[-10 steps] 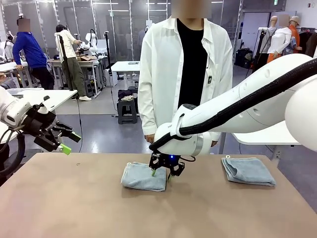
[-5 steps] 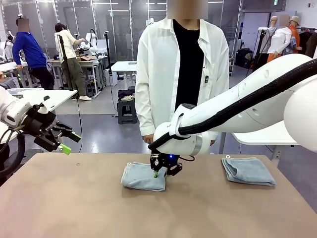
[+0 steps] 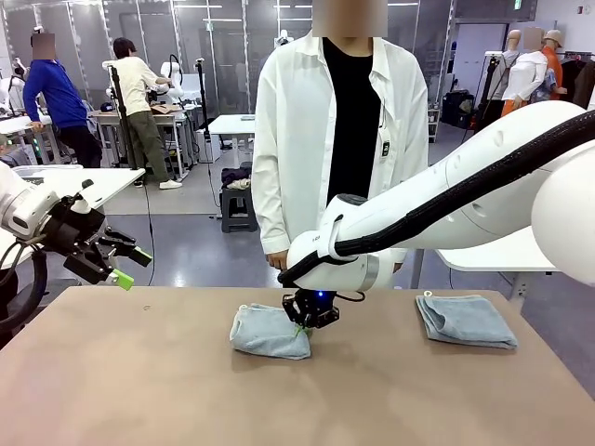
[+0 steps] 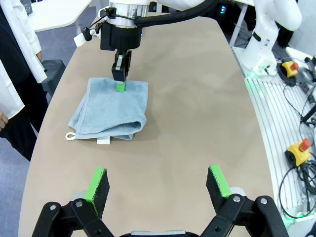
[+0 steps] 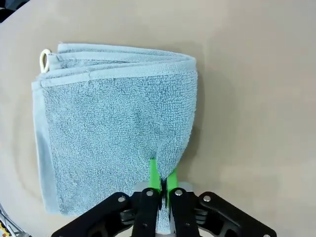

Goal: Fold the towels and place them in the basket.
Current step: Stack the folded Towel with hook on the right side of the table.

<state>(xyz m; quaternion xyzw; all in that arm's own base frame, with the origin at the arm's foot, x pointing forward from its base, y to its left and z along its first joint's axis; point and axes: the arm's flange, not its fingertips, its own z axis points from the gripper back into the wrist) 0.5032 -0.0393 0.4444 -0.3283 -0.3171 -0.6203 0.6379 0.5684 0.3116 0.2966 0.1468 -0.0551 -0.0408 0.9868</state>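
Right gripper (image 5: 161, 178) pinched on folded towel (image 3: 270, 332), centre frame.
Left gripper (image 4: 158, 183) wide open, holding nothing. The front view adds a second towel (image 3: 466, 321) at right; the right wrist view shows the loop tag (image 5: 44, 59).

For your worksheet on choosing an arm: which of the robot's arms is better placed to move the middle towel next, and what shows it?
The right. The right gripper is shut on the edge of the middle towel, while the left gripper hangs open above the table's left edge, away from both towels.
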